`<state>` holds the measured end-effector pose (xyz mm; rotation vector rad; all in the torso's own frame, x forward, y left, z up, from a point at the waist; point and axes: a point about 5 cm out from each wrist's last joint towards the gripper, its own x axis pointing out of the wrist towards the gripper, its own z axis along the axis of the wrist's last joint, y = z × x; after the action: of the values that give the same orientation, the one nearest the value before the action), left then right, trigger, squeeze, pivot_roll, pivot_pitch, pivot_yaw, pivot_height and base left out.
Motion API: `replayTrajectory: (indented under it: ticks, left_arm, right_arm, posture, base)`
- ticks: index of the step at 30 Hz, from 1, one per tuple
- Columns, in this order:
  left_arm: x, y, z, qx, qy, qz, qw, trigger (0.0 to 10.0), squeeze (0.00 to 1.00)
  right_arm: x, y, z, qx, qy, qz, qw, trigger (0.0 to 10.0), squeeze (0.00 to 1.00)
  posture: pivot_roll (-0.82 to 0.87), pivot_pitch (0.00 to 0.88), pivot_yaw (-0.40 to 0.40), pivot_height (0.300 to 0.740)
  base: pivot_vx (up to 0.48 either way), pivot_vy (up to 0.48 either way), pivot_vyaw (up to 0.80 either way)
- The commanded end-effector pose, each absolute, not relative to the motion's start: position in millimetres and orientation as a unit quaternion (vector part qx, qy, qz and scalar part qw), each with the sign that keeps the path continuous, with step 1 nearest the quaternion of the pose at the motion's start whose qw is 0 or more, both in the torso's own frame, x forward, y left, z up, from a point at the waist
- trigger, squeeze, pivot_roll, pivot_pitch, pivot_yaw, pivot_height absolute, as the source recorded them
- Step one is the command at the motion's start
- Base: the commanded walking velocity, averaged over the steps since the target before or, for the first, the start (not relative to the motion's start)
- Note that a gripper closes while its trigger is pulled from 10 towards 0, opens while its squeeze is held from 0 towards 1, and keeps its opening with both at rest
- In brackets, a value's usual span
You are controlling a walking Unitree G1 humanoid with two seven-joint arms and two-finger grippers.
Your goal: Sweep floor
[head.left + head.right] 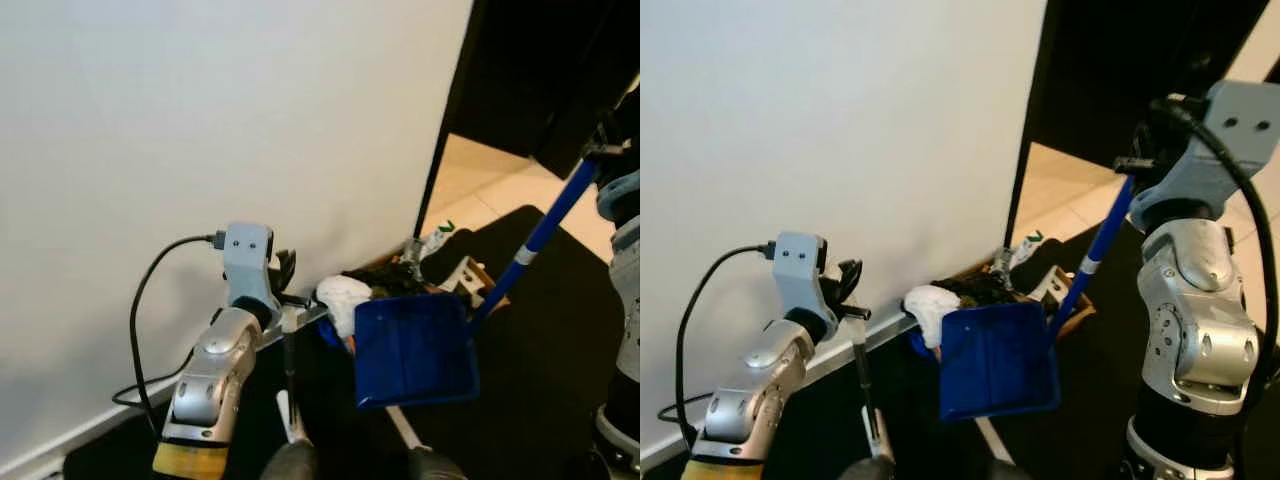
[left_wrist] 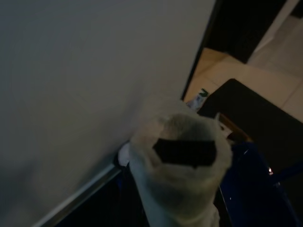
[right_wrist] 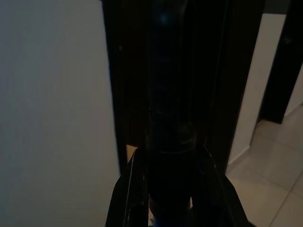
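Two grippers busy, right fingers (image 3: 165, 189) clamped round blue dustpan (image 1: 998, 362) handle, left fingers (image 1: 848, 282) gripping broom stick (image 1: 866, 375).

I see a dark floor (image 1: 560, 340) along the white wall. A blue dustpan (image 1: 415, 350) rests on it. At the pan's 11 o'clock lies a litter pile (image 1: 400, 275) against the wall.

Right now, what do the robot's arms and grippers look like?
Both arms are shiny silver with rounded segments. Each wrist carries a pale blue-grey block with small screws and a looping black cable. The left gripper has black fingers. A yellow band rings the left arm.
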<state>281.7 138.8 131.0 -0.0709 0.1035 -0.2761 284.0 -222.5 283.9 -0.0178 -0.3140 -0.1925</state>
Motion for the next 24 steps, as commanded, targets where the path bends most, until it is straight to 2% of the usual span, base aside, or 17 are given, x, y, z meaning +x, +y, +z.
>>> replayTrajectory:
  ticks: [1,24]
  left_arm:
    - [280.9,141.5,134.4,-0.034,0.048,-0.133,0.989,10.0,0.0]
    - [282.6,146.3,130.4,-0.027,0.059,-0.125,0.99,10.0,0.0]
  right_arm:
    - [281.4,-219.2,288.3,-0.004,-0.171,-0.088,0.981,10.0,0.0]
    - [283.8,-215.6,285.4,0.002,-0.168,-0.079,0.983,10.0,0.0]
  posture:
    - [0.08,0.119,0.032,0.74]
    - [0.08,0.106,0.03,0.74]
  base:
    - [0.0,-0.319,0.0]
    - [0.0,-0.306,0.0]
